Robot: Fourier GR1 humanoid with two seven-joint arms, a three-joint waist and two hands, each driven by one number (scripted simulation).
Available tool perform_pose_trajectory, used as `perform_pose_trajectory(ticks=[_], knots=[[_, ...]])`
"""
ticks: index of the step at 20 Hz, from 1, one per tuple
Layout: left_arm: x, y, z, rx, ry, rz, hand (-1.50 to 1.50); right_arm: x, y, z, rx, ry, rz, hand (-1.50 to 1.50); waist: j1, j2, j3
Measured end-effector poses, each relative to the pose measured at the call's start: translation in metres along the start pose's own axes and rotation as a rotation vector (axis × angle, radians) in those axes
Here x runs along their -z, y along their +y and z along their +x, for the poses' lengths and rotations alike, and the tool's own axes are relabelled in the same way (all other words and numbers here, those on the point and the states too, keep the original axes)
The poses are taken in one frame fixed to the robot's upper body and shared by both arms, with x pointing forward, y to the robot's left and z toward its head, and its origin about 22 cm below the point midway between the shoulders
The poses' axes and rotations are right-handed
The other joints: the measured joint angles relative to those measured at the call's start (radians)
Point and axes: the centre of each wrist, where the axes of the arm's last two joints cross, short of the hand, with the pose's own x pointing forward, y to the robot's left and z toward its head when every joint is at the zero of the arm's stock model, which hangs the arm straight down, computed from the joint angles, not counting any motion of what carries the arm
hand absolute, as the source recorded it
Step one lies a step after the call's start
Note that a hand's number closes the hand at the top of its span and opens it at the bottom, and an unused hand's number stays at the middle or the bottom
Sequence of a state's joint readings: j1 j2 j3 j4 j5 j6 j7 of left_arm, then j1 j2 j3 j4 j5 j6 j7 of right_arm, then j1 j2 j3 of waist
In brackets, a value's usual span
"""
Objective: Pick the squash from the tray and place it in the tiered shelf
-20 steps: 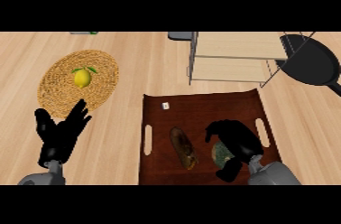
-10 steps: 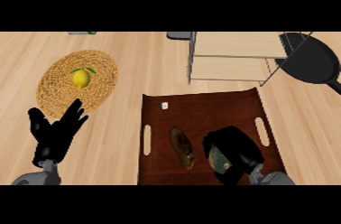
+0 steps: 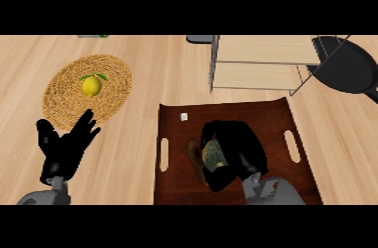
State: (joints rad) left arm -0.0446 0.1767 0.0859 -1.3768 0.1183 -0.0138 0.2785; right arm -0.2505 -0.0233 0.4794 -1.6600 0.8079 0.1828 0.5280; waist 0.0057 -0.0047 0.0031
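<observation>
A dark brown tray (image 3: 273, 117) with slot handles lies on the wooden counter. On it, a greenish squash (image 3: 213, 155) shows as a patch beneath my right hand (image 3: 238, 151), whose fingers curl over and round it and hide most of it. A brown oblong piece (image 3: 193, 151) lies against the hand's left side. The pale tiered shelf (image 3: 258, 62) stands just beyond the tray's far edge. My left hand (image 3: 65, 147) rests open at the lower left, fingers up, off the tray.
A round woven mat (image 3: 63, 99) with a lemon (image 3: 91, 85) lies at the left. A black pan (image 3: 343, 67) sits to the right of the shelf. A small white item (image 3: 184, 117) lies near the tray's far left corner.
My right hand has moved up and left across the tray and closed over the squash, now covering most of it. The left hand has shifted only slightly.
</observation>
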Motion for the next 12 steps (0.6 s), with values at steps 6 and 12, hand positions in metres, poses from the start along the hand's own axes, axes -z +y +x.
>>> perform_pose_trajectory(ticks=[6,12], knots=[[0.000,0.003,0.002,0.005,0.016,0.011,0.00,-0.025,-0.057,0.060,0.034,-0.015,-0.248,1.50,-0.008,-0.004,-0.001],[-0.003,0.002,-0.001,-0.002,0.012,0.007,0.00,-0.049,-0.122,0.096,0.058,-0.023,-0.431,1.50,-0.007,-0.003,-0.002]])
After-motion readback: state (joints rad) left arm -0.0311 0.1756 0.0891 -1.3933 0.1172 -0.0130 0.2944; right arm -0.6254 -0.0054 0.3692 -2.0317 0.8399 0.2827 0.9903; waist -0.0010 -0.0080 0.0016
